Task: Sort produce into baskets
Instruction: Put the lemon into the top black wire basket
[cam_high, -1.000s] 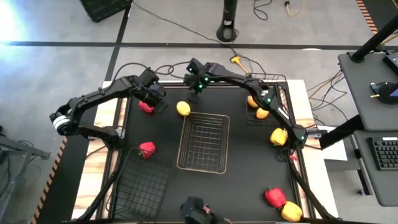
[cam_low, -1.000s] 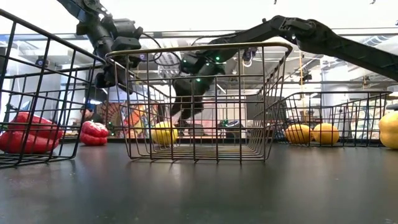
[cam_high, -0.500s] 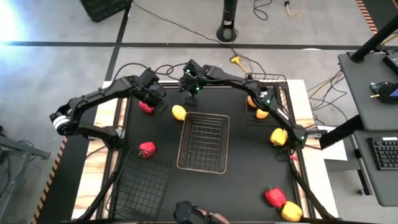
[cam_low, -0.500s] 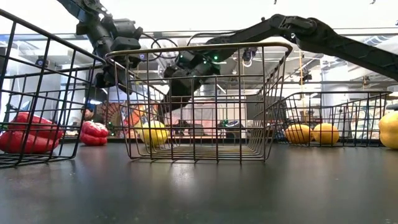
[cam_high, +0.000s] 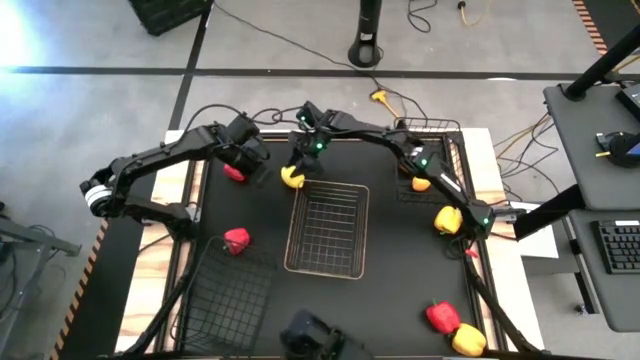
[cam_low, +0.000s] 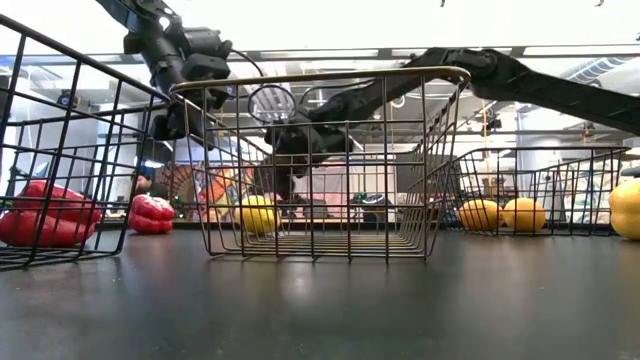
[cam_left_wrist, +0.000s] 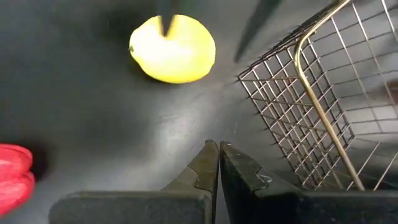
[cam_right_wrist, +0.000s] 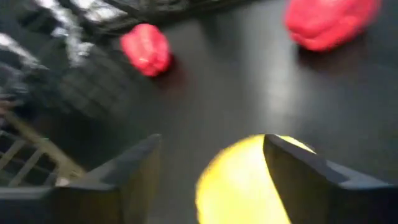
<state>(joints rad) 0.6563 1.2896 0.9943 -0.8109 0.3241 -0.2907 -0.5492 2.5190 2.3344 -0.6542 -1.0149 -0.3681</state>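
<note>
While the left gripper (cam_high: 262, 168) hung with its two dark fingers (cam_left_wrist: 205, 167) pressed flat together and nothing between them, it sat idle over the far-left part of the black table (cam_high: 390, 300), just beside a glossy red toy bell pepper (cam_high: 234, 173), apparently parked out of the way of the working arm. A second red pepper (cam_high: 237, 240) lay nearer the front, at the far edge of the left black wire-mesh basket (cam_high: 232, 300), which the overhead camera showed holding no produce. To its right, the small yellow-orange oval lemon (cam_high: 291, 177) rested on the table just outside the far-left corner of the pale metallic wire basket (cam_high: 328, 228) in the middle. The right gripper (cam_high: 297, 170) was down over this lemon, its jaws at a moderate spread with one finger (cam_right_wrist: 314, 183) over the fruit and the other off to its side; whether they yet pressed on it could not be told. Its reach across the table suggested the lemon was meant for the right black wire basket (cam_high: 432, 165) at the far right, where two oranges (cam_high: 421, 183) already lay. A yellow bell pepper (cam_high: 449, 219) sat near that basket, and a red and a yellow pepper (cam_high: 455, 328) together at the front right, all still unsorted.
</note>
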